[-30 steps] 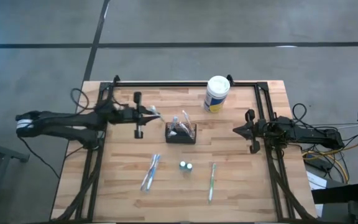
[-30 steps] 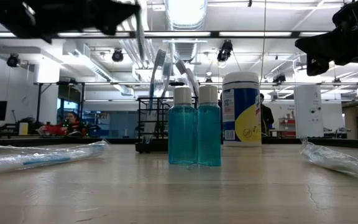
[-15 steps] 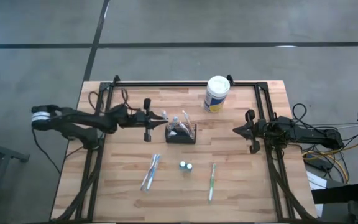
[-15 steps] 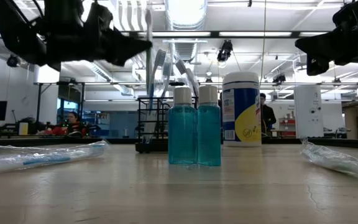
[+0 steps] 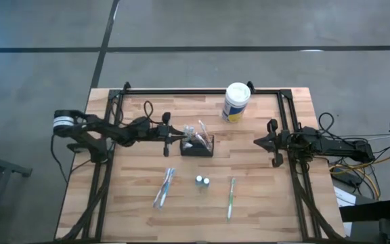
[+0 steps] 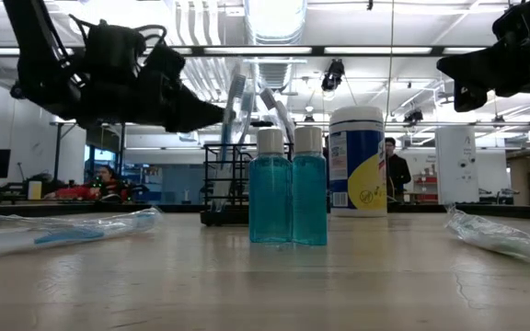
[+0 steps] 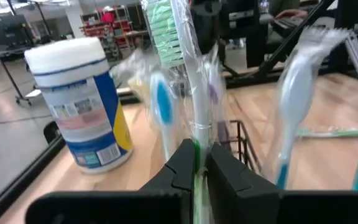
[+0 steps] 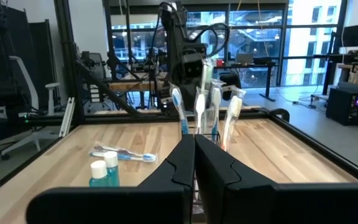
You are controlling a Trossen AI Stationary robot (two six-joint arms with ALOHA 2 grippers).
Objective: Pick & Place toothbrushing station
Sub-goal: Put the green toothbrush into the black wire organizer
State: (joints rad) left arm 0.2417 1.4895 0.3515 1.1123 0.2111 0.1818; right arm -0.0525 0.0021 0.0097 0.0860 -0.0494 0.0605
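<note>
The black mesh caddy [image 5: 197, 145] stands mid-table with several wrapped toothbrushes upright in it; it also shows in the low view [image 6: 224, 184]. My left gripper [image 5: 174, 133] is just left of the caddy, above the table, shut on a wrapped toothbrush with green bristles [image 7: 166, 31]. Its lower end is hidden. My right gripper [image 5: 258, 142] waits shut and empty at the table's right side. My left gripper pinches the shaft of the wrapped toothbrush [image 7: 196, 134] between its two fingers, through the clear wrapper. The fingers lie level, coming from the table's left, across the shaft. The brush stands about upright, bristle head up, beside the brushes in the caddy.
A white canister with a yellow-blue label [image 5: 236, 102] stands at the far edge. Two blue bottles [image 5: 202, 181] stand nearer the front. Wrapped toothbrushes lie on the table at the front left [image 5: 164, 188] and front right [image 5: 231, 197]. A black frame rail runs round the table.
My left gripper has gone toward the table's right edge, up to the caddy, and come down, still shut on the wrapped toothbrush.
</note>
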